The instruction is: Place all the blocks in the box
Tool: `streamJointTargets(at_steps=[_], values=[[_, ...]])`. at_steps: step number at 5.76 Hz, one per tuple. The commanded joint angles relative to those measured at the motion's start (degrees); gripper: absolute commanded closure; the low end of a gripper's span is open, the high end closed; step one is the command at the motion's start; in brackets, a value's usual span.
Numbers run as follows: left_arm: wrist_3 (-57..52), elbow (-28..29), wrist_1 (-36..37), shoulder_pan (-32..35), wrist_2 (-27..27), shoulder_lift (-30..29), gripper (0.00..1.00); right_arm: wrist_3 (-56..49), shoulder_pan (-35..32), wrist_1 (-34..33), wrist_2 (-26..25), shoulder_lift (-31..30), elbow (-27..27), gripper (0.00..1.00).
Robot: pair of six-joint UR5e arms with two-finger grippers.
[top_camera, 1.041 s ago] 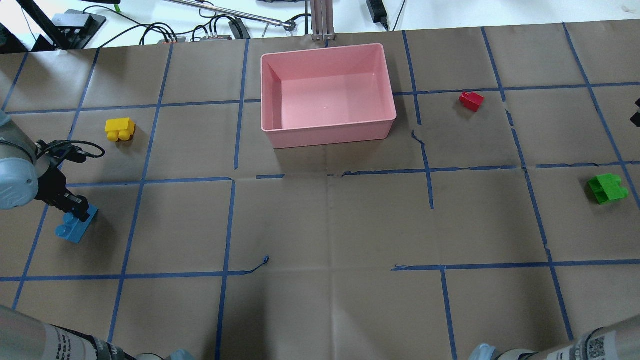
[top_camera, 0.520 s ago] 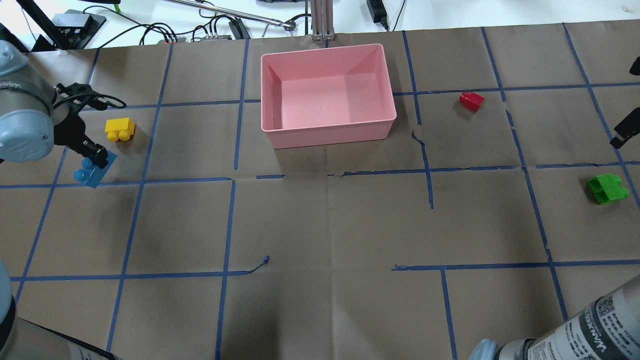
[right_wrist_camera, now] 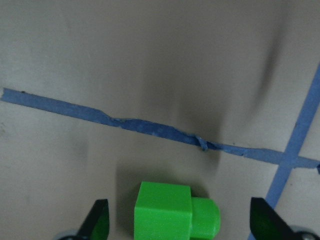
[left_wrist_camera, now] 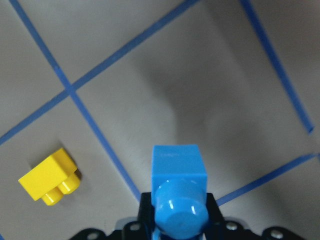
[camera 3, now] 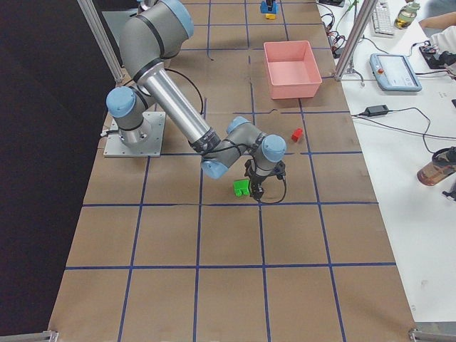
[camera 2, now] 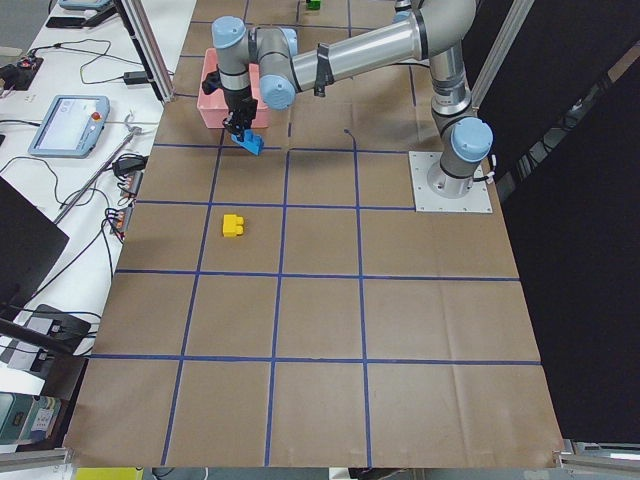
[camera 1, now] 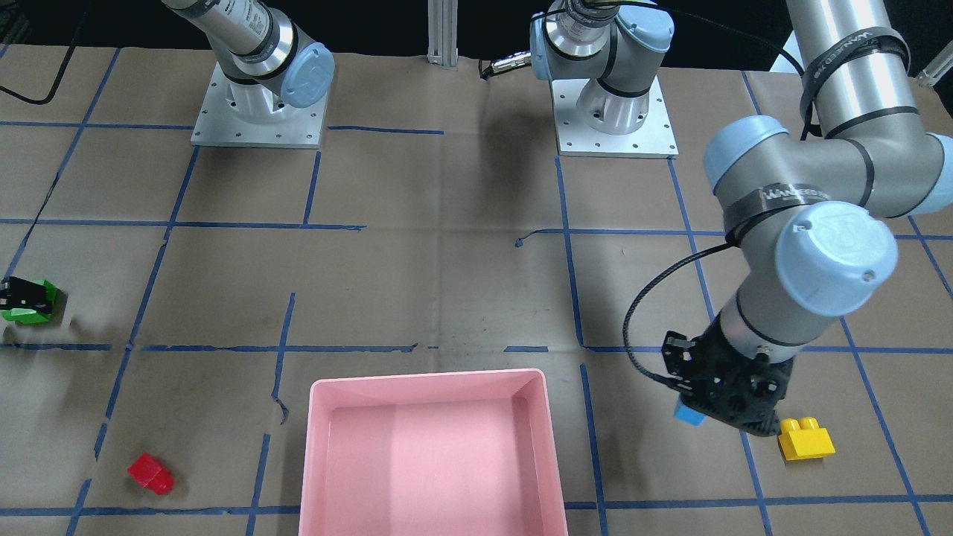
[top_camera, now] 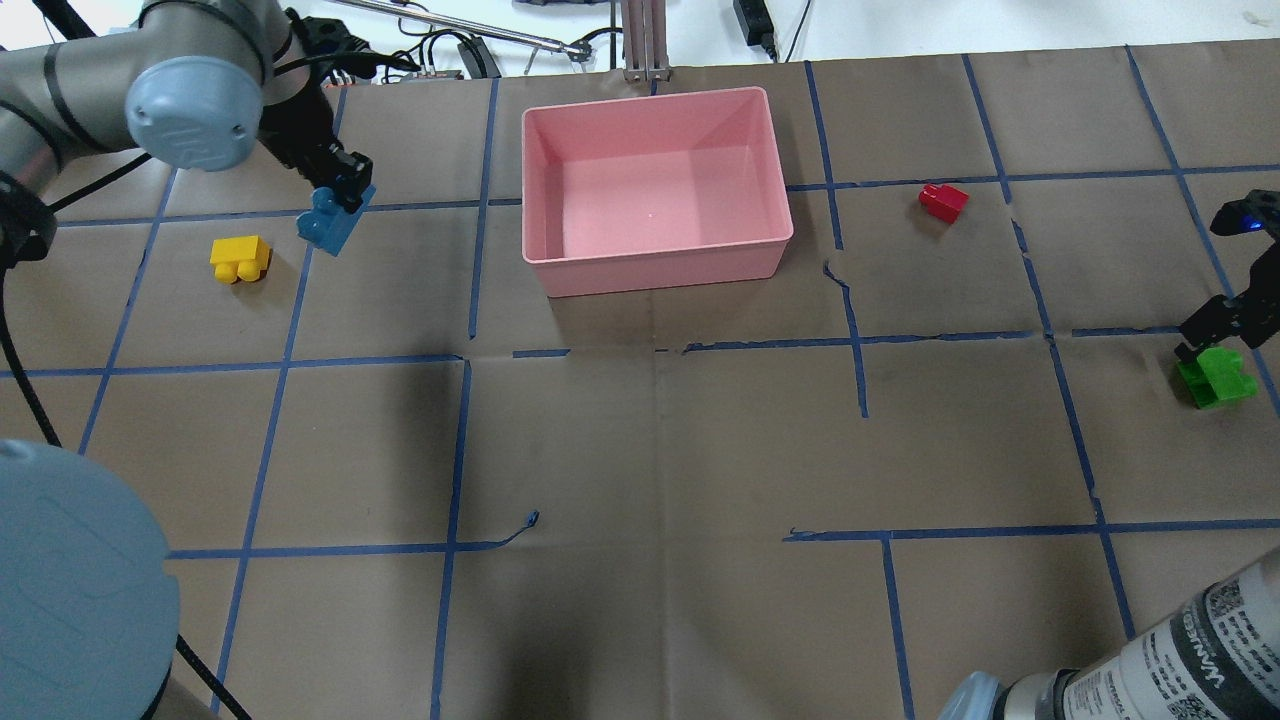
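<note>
My left gripper [top_camera: 345,192] is shut on the long blue brick [top_camera: 328,222] and holds it in the air, left of the empty pink box [top_camera: 655,275]. The left wrist view shows the blue brick [left_wrist_camera: 178,190] in the jaws, with the yellow brick [left_wrist_camera: 50,176] on the table below. The yellow brick [top_camera: 240,258] lies left of the held brick. My right gripper [top_camera: 1215,340] is open over the green brick [top_camera: 1216,377]. In the right wrist view the green brick [right_wrist_camera: 175,212] lies between its fingers [right_wrist_camera: 97,222]. The red brick [top_camera: 943,202] lies right of the box.
The table is covered in brown paper with a blue tape grid. Cables and a metal post [top_camera: 640,40] stand beyond the far edge, behind the box. The left arm's elbow [top_camera: 70,590] fills the near left corner of the overhead view.
My left gripper has lifted the blue brick from the near left and carried it far and right, past the yellow brick towards the box. My right gripper has come down over the green brick.
</note>
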State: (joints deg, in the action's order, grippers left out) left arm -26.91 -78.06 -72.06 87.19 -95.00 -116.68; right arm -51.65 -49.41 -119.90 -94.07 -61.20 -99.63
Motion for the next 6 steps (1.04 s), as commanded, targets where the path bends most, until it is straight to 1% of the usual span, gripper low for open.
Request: streamJointTargets(at_steps=[1, 2, 3, 4, 5, 6], values=[[19.2, 11.6, -1.5, 8.5, 3.0, -8.1, 1.0, 0.1, 0.5, -1.7, -0.1, 0.0, -2.0, 0.0], [25.5, 15.1, -1.4, 11.7, 4.6, -10.6, 1.0, 0.1, 0.5, -1.6, -0.1, -0.1, -2.1, 0.01], [30.2, 15.0, -0.7, 13.5, 6.8, -11.3, 1.0, 0.1, 0.6, -1.5, -0.6, -0.2, -2.1, 0.01], [31.3, 15.1, 0.8, 14.0, 6.8, -12.1, 0.63, 0.1, 0.6, -1.0, -2.2, -0.3, -2.1, 0.01], [30.5, 15.1, 1.6, 14.1, 6.6, -12.0, 0.01, 0.1, 0.7, -0.8, -2.3, -0.6, -2.1, 0.09], [30.4, 14.7, 1.0, 13.6, 6.6, -10.9, 0.0, 0.1, 0.9, -0.6, -2.4, -0.7, -2.1, 0.28]])
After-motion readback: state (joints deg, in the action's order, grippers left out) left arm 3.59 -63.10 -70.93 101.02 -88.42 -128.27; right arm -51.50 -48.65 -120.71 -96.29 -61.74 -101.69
